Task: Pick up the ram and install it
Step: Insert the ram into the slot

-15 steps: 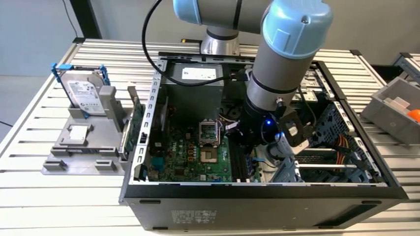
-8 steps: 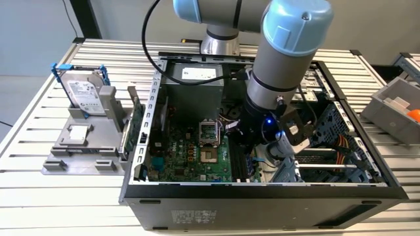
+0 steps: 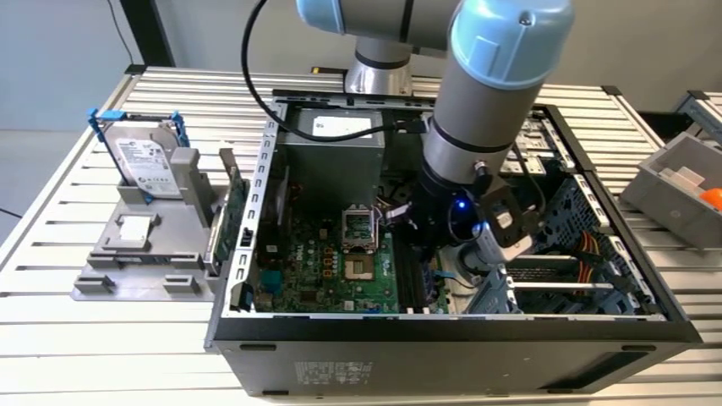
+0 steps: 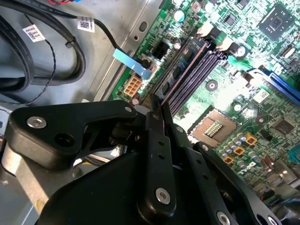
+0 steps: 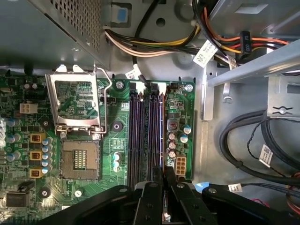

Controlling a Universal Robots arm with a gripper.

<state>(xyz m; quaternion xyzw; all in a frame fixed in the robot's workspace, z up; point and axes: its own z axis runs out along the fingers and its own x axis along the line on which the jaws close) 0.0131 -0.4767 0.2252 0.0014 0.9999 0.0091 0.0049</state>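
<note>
The ram (image 5: pixel 161 126) is a thin dark stick seen edge-on. It stands in line with the outermost of the purple memory slots (image 5: pixel 136 136) on the green motherboard (image 5: pixel 117 103). In the second wrist view the ram (image 4: pixel 185 70) runs from the white slot latches down into my black fingers (image 4: pixel 159 140). My gripper (image 5: pixel 162 176) is shut on the near end of the stick. In the exterior view the gripper (image 3: pixel 434 254) is low inside the open computer case (image 3: pixel 451 326), over the board's right part.
An open CPU socket (image 5: pixel 79 159) lies beside the slots. Cable bundles (image 5: pixel 253 140) and a metal drive cage (image 5: pixel 243 70) crowd the other side. Outside the case, a grey stand (image 3: pixel 147 254) holds a hard drive in a blue frame (image 3: pixel 141 156) and a green card (image 3: pixel 232 220).
</note>
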